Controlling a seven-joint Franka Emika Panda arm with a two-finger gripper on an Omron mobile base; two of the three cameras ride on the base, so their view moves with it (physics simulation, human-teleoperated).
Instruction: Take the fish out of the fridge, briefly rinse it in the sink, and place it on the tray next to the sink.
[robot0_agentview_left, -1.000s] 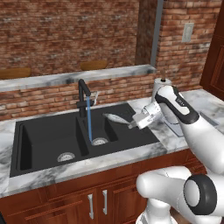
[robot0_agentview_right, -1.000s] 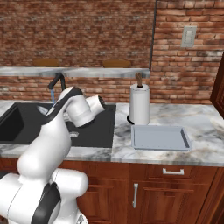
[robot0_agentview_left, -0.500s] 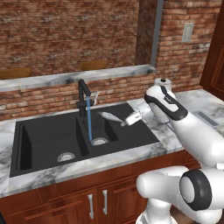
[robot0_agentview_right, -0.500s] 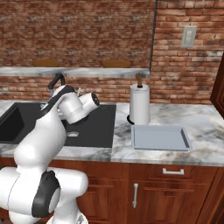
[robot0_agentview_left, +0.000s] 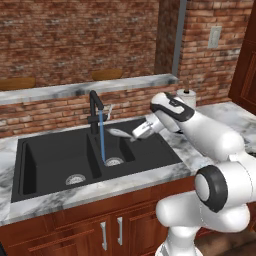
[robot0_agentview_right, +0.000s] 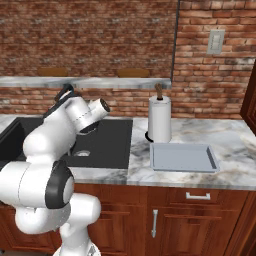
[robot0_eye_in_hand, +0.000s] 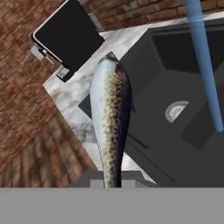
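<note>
From my station I see the gripper (robot0_agentview_left: 134, 136) reaching out over the black sink (robot0_agentview_left: 55, 155), and its jaws are closed on the fish (robot0_agentview_left: 119, 133). The fish is held by its tail end and sticks out level toward the faucet (robot0_agentview_left: 95, 107), above the right basin and not touching it. A blue stream of water (robot0_agentview_left: 102, 137) falls from the faucet spout down to the drain (robot0_agentview_left: 114, 161) of the right basin. The head of the fish is just beside this stream; I cannot tell if the water really touches it.

In the hand view the fish (robot0_eye_in_hand: 111, 118) runs straight away from the camera, silver on one side and dark speckled on the back, with the drain (robot0_eye_in_hand: 177, 111) and the water stream (robot0_eye_in_hand: 203, 61) to its right.

The left basin has only its own drain (robot0_agentview_left: 75, 179) at the bottom, and the right basin holds the falling water and nothing solid that I can see.

In the right base view the pale grey-blue tray (robot0_agentview_right: 183, 157) lies on the marble counter (robot0_agentview_right: 235, 150) to the right of the sink, with nothing in it. The white paper-towel roll (robot0_agentview_right: 160, 119) stands just behind its left corner.
</note>
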